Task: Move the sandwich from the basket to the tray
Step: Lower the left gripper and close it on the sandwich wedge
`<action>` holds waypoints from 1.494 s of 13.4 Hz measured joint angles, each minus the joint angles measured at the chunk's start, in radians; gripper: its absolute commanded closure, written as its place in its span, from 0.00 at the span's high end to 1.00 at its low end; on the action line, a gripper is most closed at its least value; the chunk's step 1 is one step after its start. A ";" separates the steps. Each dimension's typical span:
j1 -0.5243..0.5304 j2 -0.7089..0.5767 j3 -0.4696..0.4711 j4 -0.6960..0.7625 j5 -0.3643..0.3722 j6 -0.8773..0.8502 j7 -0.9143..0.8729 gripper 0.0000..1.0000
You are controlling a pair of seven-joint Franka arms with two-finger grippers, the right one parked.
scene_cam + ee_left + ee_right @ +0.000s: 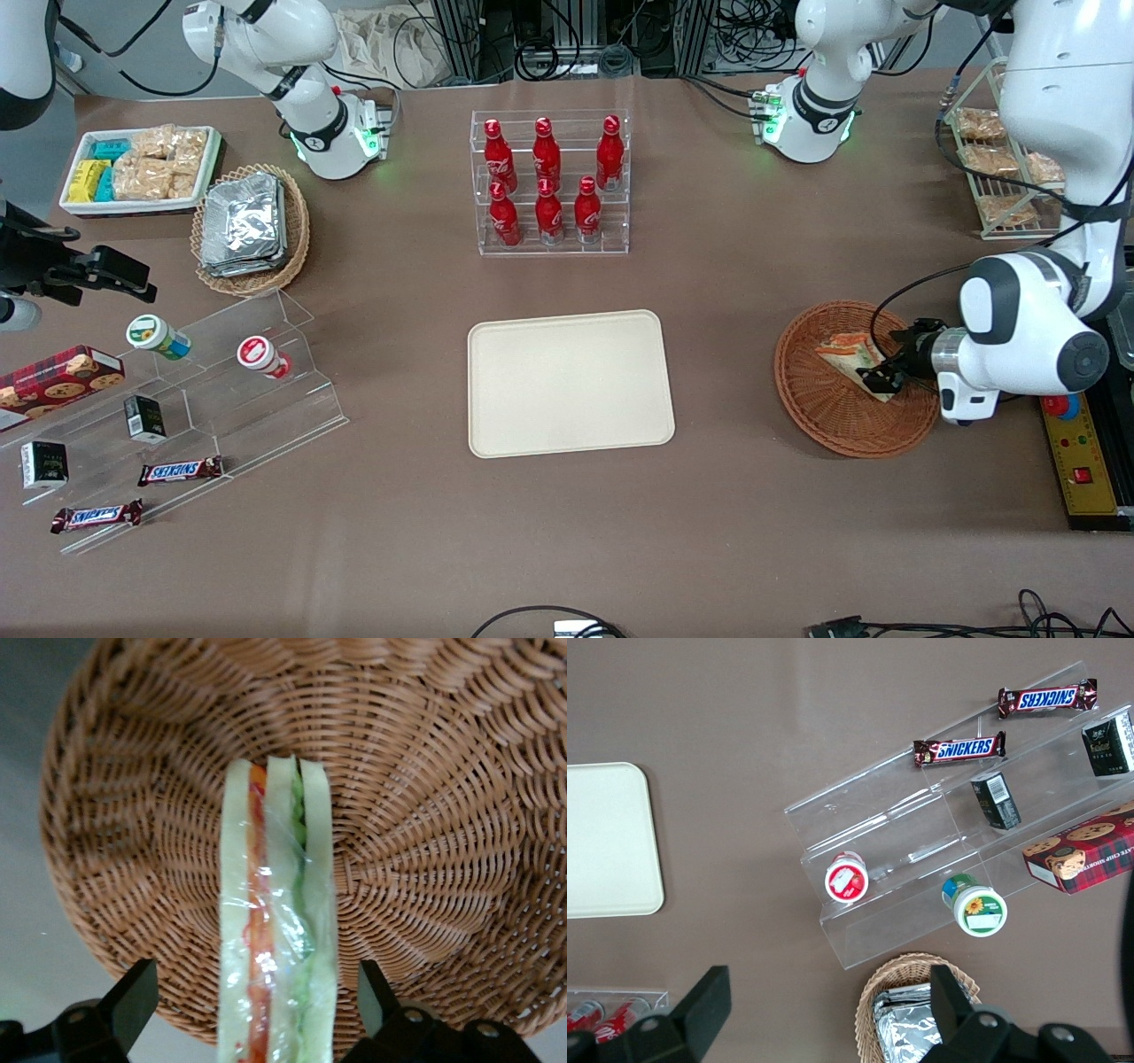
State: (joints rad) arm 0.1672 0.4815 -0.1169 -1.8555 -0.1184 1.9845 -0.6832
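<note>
Reddish-brown wicker basket (837,412) sits on the desk (726,292) toward the working arm's end, well apart from the cream tray (569,382). Sandwich (277,930) lies in the basket. Gripper (879,377) is down over the sandwich, fingers (133,997) spread either side, not touching it.

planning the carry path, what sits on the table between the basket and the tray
Nothing: the front view shows bare table between the basket and tray. The open gripper straddles the sandwich.
</note>
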 measured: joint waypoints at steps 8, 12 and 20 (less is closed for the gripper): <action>-0.012 0.033 0.000 -0.054 -0.001 0.108 -0.015 0.69; -0.015 0.033 0.000 -0.056 -0.002 0.112 -0.015 0.22; -0.025 -0.089 -0.008 -0.046 0.000 0.062 0.002 0.17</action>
State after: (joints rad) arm 0.1427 0.3920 -0.1249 -1.9011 -0.1183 2.0467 -0.6808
